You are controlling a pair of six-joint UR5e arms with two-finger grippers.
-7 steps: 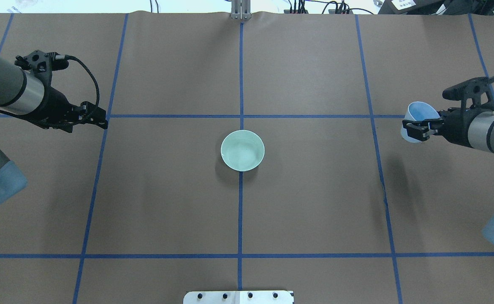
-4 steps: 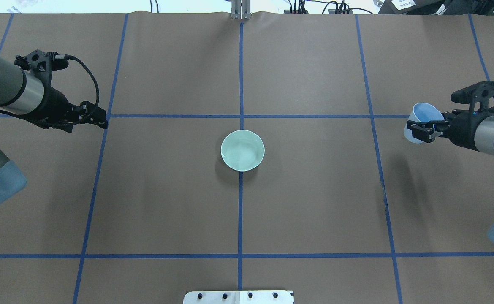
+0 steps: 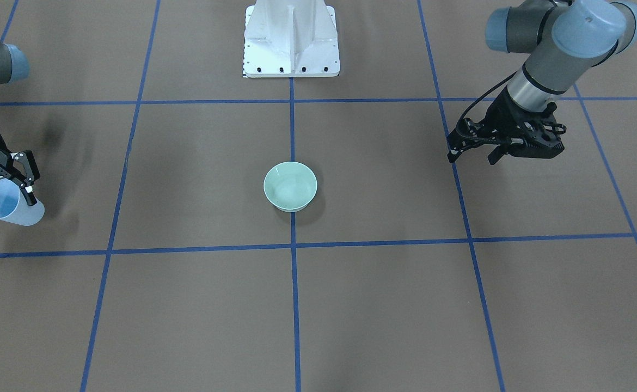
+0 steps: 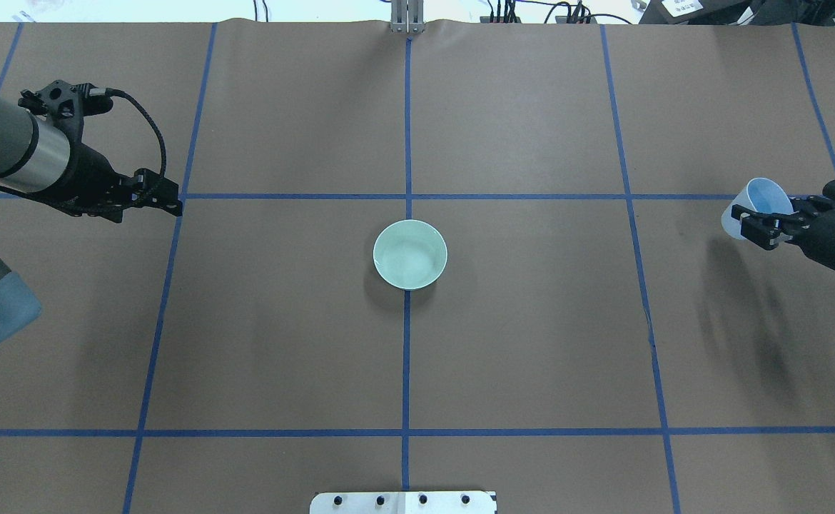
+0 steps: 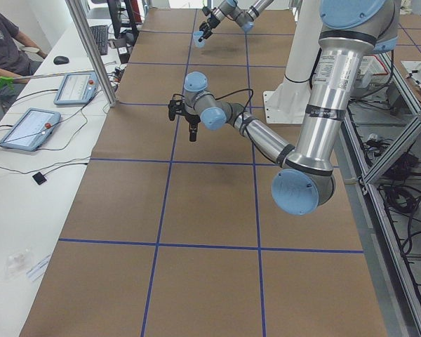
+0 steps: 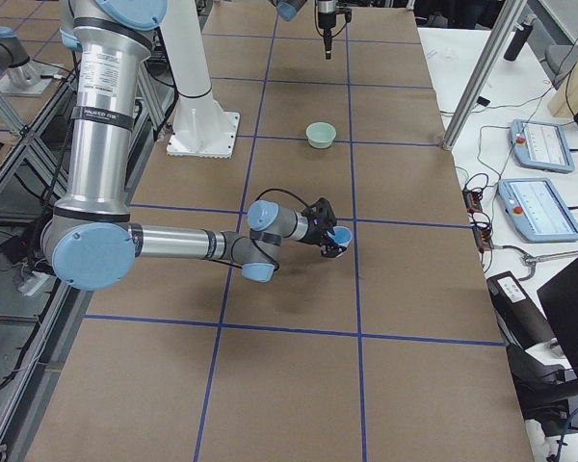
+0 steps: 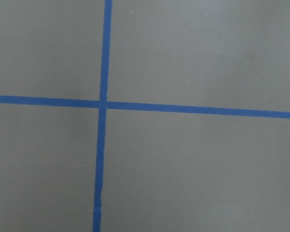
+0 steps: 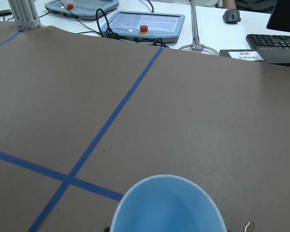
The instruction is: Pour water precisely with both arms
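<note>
A pale green bowl [image 4: 410, 254] stands at the table's middle, on a blue tape line; it also shows in the front view [image 3: 290, 186]. No water can be made out inside it. My right gripper [image 4: 751, 223] is shut on a pale blue cup [image 4: 758, 200], held above the table far to the bowl's right and tilted. The right wrist view shows the cup's open mouth [image 8: 166, 205]; I cannot tell whether water is in it. My left gripper [image 4: 175, 207] is open and empty, hanging over a tape crossing far left of the bowl.
The white pedestal [image 3: 291, 38] stands at the table's robot side. Blue tape lines [image 4: 407, 357] divide the brown table cover into squares. Operator tablets [image 6: 539, 207] and cables lie on the white bench beyond the far edge. A person [image 5: 3, 42] sits there.
My right gripper has carried the blue cup to the right and a little nearer the robot, farther from the bowl. The left arm has barely moved.
</note>
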